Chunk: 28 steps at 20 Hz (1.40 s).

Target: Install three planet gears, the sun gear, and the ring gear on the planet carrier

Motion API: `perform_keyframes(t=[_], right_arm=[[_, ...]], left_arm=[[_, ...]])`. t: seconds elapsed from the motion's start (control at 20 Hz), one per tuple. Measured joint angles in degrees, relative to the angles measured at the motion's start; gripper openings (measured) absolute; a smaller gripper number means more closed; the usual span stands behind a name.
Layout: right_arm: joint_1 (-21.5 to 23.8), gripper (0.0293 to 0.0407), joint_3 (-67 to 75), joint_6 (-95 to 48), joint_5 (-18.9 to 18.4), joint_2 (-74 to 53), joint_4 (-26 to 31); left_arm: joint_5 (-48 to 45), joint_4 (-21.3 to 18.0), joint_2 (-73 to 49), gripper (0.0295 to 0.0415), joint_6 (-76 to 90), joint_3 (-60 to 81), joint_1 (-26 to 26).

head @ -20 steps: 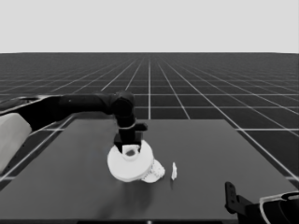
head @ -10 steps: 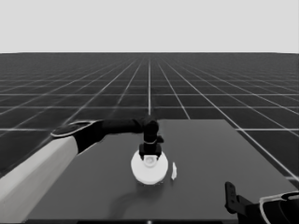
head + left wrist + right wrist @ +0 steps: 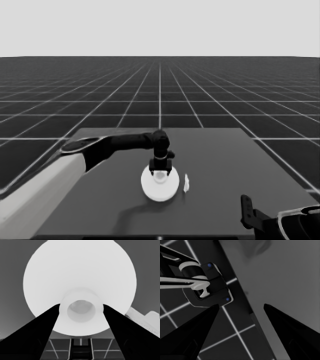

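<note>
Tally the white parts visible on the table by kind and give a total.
Large round part, with the left gripper on its central hub: 1
Thin white piece: 1
Gears in view: 0
Total: 2

Larger round part [image 3: 159,185] now mid-table.

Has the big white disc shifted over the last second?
Yes. Gripped at its central hub by the left gripper, the larger round part has been carried rightward, toward the thin white piece, which has stayed put on the table.
</note>
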Motion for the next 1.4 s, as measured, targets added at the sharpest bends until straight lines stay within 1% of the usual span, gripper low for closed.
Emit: perform_keyframes(t=[1.4], right_arm=[[0.0,0.0385,0.0,0.0,0.0,0.0,0.0]], left_arm=[[0.0,0.0,0.0,0.0348,13.9,0.0,0.2]])
